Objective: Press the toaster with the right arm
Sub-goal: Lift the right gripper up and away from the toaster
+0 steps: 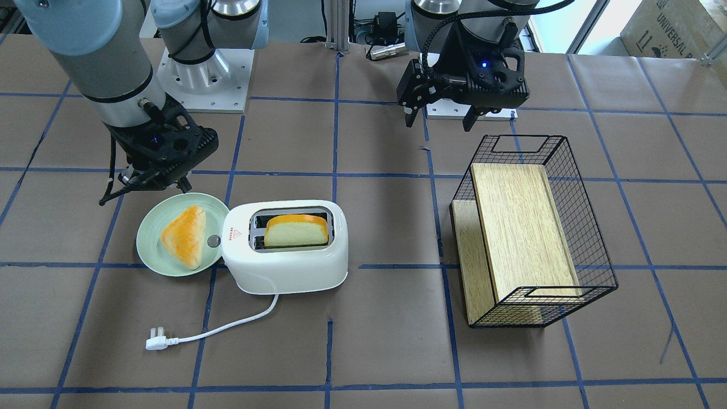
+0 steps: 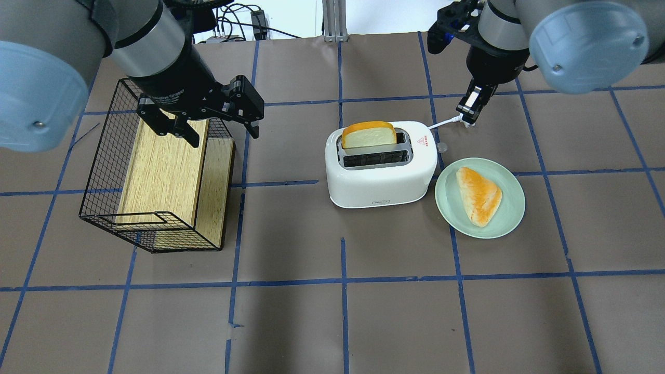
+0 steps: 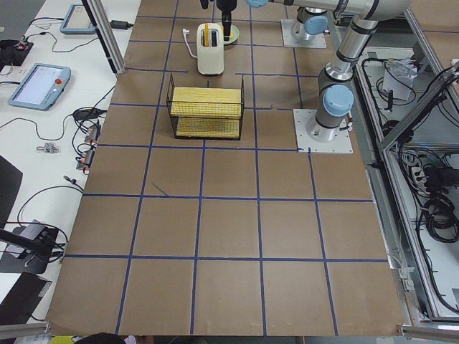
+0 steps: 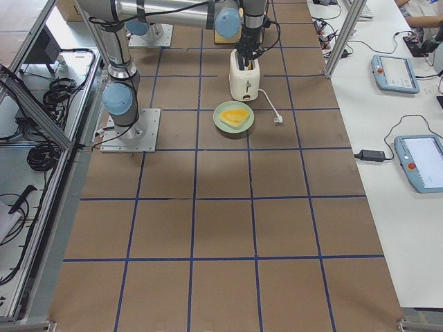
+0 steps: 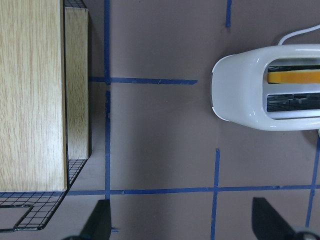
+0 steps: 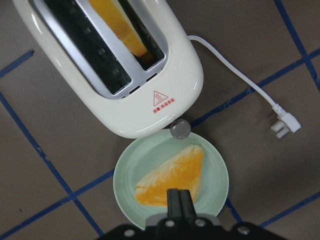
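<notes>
The right hand (image 6: 179, 202) has its fingers together over the plate (image 6: 125, 172). The toaster (image 6: 177, 70) sits on the surface just beyond its tips. The right wrist view shows the plug (image 6: 285, 127), which the overhead view hides. The left hand (image 2: 221, 130) has fingers apart, with the basket (image 2: 104, 171) beside it.

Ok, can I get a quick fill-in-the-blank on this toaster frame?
The toaster holds ___ slice of bread.
The triangular bread lies on a green ___.
The left gripper is open; the right gripper is ___.
Missing words: one; plate; shut.
</notes>
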### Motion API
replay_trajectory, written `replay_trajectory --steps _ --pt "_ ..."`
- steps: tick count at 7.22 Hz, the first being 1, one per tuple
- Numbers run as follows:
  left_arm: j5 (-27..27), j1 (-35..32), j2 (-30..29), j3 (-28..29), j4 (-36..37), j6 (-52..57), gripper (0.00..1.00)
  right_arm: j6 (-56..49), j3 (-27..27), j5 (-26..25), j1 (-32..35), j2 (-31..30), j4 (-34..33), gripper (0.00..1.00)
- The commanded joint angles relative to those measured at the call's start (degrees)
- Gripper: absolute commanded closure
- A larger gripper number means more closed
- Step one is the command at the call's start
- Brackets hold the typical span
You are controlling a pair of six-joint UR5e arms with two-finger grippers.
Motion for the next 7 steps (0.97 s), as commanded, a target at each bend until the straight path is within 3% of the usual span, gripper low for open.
replay_trajectory --steps 1,2,3,4,5,7 --pt "0.0 0.0 0.0 0.0 0.0 0.0 0.0 20.9 -0.3 0.1 0.0 -3.1 1.6 0.76" --pt "0.0 0.0 0.0 0.0 0.0 0.0 0.0 28.4 -0.8 0.4 0.0 -3.9 5.3 0.65" --pt "0.0 0.0 0.0 0.0 0.0 0.0 0.0 37.2 -1.0 0.3 -0.6 -3.6 4.7 0.3" --pt "0.0 0.0 0.0 0.0 0.0 0.0 0.0 38.4 -0.9 0.0 -0.6 -3.6 4.4 0.06" --pt "0.0 0.0 0.0 0.0 0.0 0.0 0.0 39.6 -0.4 -0.2 -0.5 -3.6 2.9 0.0" --pt "0.0 0.0 0.0 0.0 0.0 0.0 0.0 39.8 -0.1 -0.5 -0.5 -3.7 2.8 0.0"
